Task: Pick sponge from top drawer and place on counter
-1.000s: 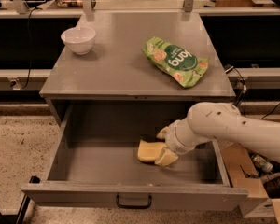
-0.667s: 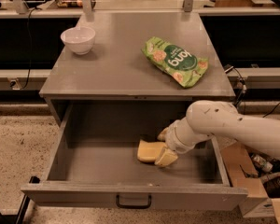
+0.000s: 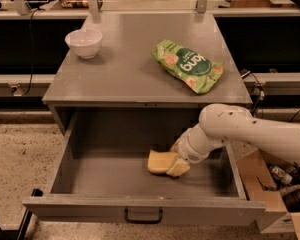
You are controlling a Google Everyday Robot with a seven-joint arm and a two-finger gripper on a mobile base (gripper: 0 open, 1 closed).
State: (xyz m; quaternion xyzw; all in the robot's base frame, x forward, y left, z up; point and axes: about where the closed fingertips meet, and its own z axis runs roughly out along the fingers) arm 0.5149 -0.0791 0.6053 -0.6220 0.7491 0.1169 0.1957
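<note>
1. White bowl (image 3: 83, 42) sits on desk (image 3: 125, 79), well up-left of fingers; unmoved.
2. Pale sponge (image 3: 160, 162) lies on drawer (image 3: 110, 174) floor, right end between fingers, same spot as a second ago.
3. Arm's gripper (image 3: 174, 159) is low in drawer, fingers (image 3: 179, 168) narrow, pinching sponge. No lift yet; grasp likely settling.

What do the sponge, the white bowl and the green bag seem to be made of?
The sponge looks like soft foam: matte, pale yellow, uneven edge. The white bowl seems glazed ceramic, perhaps plastic: smooth, evenly white. The green bag looks like thin plastic film: crinkled, glossy. The gripper is inside the top drawer, at the sponge's right end.
</note>
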